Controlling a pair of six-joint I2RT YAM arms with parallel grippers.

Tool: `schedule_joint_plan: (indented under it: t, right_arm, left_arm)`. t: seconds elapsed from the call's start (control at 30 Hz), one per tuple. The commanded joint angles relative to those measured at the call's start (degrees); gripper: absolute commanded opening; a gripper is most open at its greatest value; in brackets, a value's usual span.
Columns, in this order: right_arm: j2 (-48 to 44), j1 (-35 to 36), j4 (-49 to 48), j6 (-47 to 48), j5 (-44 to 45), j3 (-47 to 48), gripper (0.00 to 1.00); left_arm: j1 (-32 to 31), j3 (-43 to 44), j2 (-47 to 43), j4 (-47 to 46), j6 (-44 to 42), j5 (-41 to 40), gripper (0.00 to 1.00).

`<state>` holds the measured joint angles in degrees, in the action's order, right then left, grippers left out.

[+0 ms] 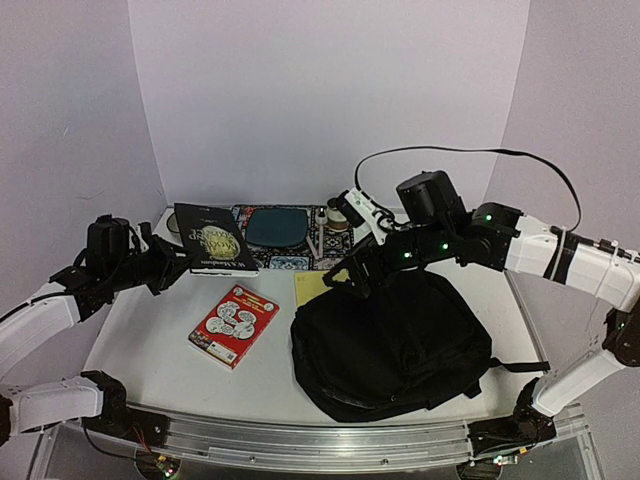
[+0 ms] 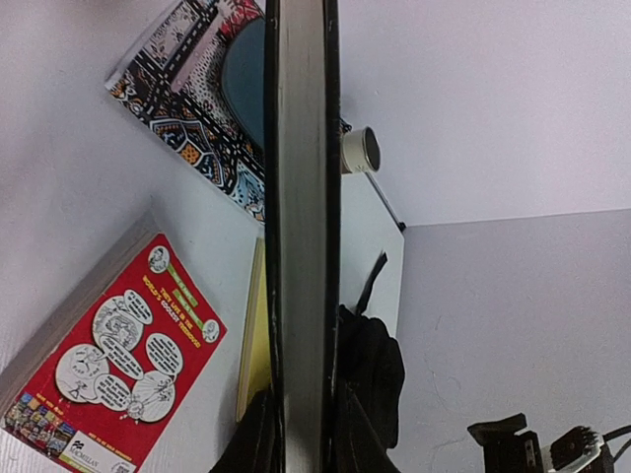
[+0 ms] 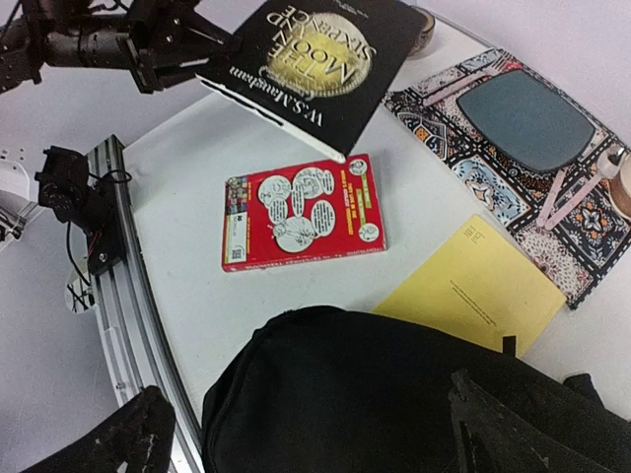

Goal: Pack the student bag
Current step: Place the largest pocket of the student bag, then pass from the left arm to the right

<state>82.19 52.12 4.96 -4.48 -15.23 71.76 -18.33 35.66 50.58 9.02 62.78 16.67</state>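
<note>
Left fingers (image 1: 178,262): pinching the black book (image 1: 212,238) by one edge, raised off the counter (image 1: 150,340).
Right fingers (image 1: 345,277): spread wide, holding nothing.
Bag (image 1: 390,345): directly beneath the right fingers, well apart from the left ones; no open mouth visible.
Risk: the book, gripped only at an edge, may sag or slip; it may snag on closed fabric.
Pose: left arm low, reaching inward; right arm bent across, wrist tipped down over the bag's far edge.

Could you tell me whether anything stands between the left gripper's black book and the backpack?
The red book and yellow envelope lie flat on the table between black book and backpack; the raised black book looks clear of both.
</note>
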Motion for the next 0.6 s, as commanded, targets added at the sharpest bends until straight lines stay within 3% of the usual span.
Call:
schedule_joint_plan:
  t: [0.0,0.3,0.57]
  right_arm:
    - [0.70,-2.04,-0.29,-3.18,-2.14,2.88,0.98]
    - [4.99,-7.34,-4.10,-12.31,-2.96,3.13,0.98]
    - [9.34,-12.39,-14.72,-23.66,-10.13,2.23,0.98]
  left_arm:
    - [-0.19,5.26,0.80,-15.19,-2.30,8.54,0.00]
    - [-7.82,9.26,6.25,-18.87,-6.42,11.47,0.00]
    - [-12.81,10.76,10.76,-25.78,-5.61,15.27,0.00]
